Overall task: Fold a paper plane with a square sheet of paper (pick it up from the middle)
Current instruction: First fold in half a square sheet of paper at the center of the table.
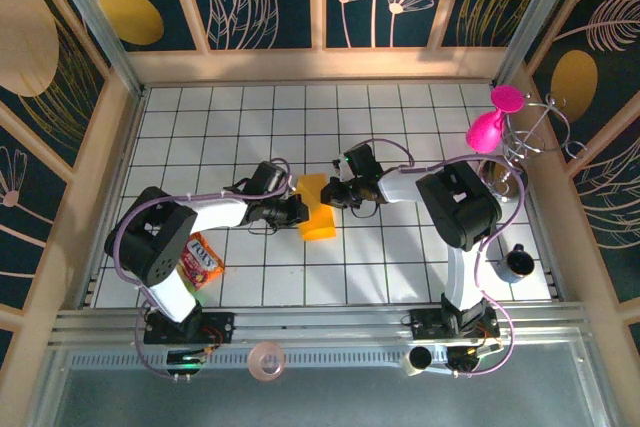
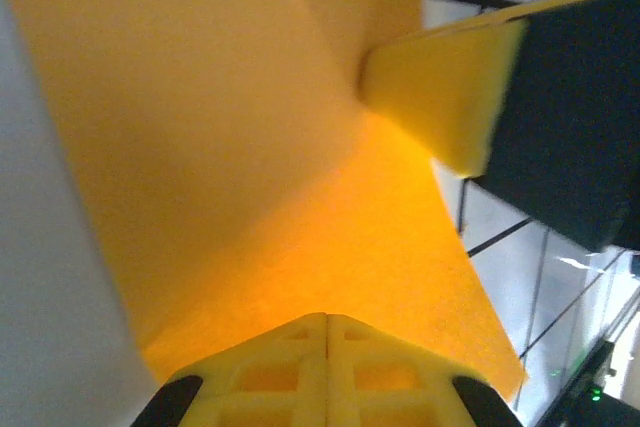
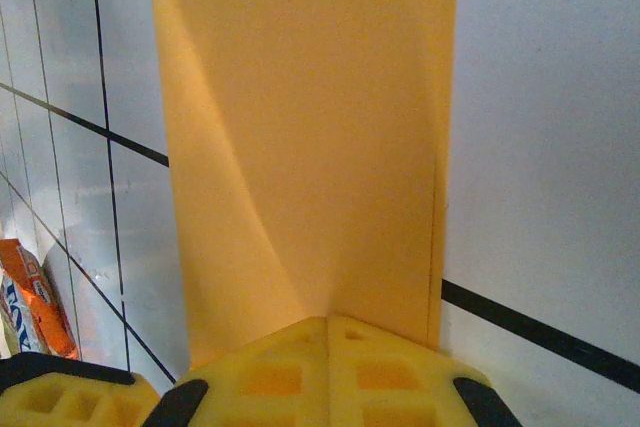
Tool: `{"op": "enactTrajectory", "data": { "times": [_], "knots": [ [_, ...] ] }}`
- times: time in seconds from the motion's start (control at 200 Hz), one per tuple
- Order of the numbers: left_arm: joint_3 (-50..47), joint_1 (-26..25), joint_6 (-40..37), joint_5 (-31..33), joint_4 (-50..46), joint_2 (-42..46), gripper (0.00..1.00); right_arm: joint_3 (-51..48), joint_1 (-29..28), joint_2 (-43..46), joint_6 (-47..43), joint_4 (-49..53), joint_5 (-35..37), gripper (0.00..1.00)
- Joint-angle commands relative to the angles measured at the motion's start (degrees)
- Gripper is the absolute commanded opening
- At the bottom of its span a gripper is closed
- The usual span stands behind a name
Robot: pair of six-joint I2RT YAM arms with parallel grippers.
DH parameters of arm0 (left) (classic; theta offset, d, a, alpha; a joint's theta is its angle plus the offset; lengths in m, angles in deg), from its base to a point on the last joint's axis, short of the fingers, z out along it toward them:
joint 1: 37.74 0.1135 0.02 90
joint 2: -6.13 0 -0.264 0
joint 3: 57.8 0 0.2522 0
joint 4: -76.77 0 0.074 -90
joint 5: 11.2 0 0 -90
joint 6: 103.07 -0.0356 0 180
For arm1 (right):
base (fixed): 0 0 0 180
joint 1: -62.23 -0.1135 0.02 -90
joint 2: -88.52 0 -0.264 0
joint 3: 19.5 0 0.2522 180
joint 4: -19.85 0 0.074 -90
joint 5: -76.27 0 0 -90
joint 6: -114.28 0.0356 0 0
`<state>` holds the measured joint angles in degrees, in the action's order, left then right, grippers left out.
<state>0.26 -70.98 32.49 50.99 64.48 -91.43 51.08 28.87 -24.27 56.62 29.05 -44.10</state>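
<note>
Closest to the lens in the left wrist view, your left end effector (image 2: pixel 327 347) has its jaws pressed together, empty, over the top of the sheet of paper (image 2: pixel 250 147). That sheet is orange-yellow and seemingly folded over at least once. It is between both arms at the middle of the bench (image 1: pixel 400 267), and it curves rather than lying flat. You cannot tell whether any part rests on the tiles. Your right end effector (image 3: pixel 328 347) presses down on the sheet near one edge, with its jaws likewise closed. In the left wrist view it appears just across the sheet, very near its partner.

Watch the tension. With two closed grippers on the sheet this near each other, any drift apart could tear the paper. A twist of one wrist could set a skewed crease and spoil the centre line. The sheet is softly bowed, so pressing down harder now would probably crumple it rather than fold it cleanly.

Further out, a snack packet (image 1: pixel 203 259) lies by the left arm, well apart from the paper. A pink figure (image 1: pixel 490 127) stands near the far right edge.
</note>
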Motion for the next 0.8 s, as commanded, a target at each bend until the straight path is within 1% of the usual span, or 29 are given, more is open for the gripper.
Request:
{"op": "enactTrajectory", "data": {
  "times": [0.0, 0.085, 0.16, 0.235, 0.335, 0.445, 0.501, 0.591, 0.641, 0.791],
  "knots": [
    [-2.3, -0.2, -3.1, 2.0, -5.8, -0.3, 0.07, -6.6, 0.1, -9.7, -0.7, 15.6, 15.6, 0.00],
    [-4.2, -0.2, -3.2, 3.5, -6.5, -0.3, 0.06, -6.6, 0.1, -9.7, -0.8, 15.8, 15.6, 0.00],
    [-6.6, -0.2, -3.4, 6.2, -7.2, 0.4, 0.06, -6.7, 0.2, -9.6, -0.8, 15.7, 15.7, 0.00],
    [-8.9, -0.1, -3.1, 7.2, -8.1, 1.7, 0.05, -6.6, 0.2, -9.5, -0.8, 15.8, 15.7, 0.00],
    [-10.2, -0.1, -3.0, 8.6, -10.6, 5.9, 0.05, -6.5, 0.2, -9.5, -0.8, 15.9, 15.8, 0.00],
    [-7.7, -0.2, -2.8, 9.8, -11.9, 11.2, 0.05, -6.4, 0.2, -9.5, -1.0, 16.0, 15.9, 0.00],
    [-6.0, -0.1, -2.2, 9.1, -10.5, 12.5, 0.05, -6.4, 0.2, -9.5, -1.0, 16.0, 15.9, 0.00],
    [-4.5, -0.3, -0.2, 5.3, -4.7, 12.2, 0.05, -6.7, 0.2, -9.4, -0.9, 15.8, 16.0, 0.00],
    [-3.5, -0.2, 0.1, 4.6, -2.7, 10.5, 0.05, -7.1, 0.2, -9.2, -0.7, 15.4, 16.1, 0.00],
    [1.1, -0.7, 0.3, 1.7, -0.8, 3.4, 0.06, -7.5, 0.2, -9.2, -0.4, 15.0, 16.0, 0.00]
  ]
}}
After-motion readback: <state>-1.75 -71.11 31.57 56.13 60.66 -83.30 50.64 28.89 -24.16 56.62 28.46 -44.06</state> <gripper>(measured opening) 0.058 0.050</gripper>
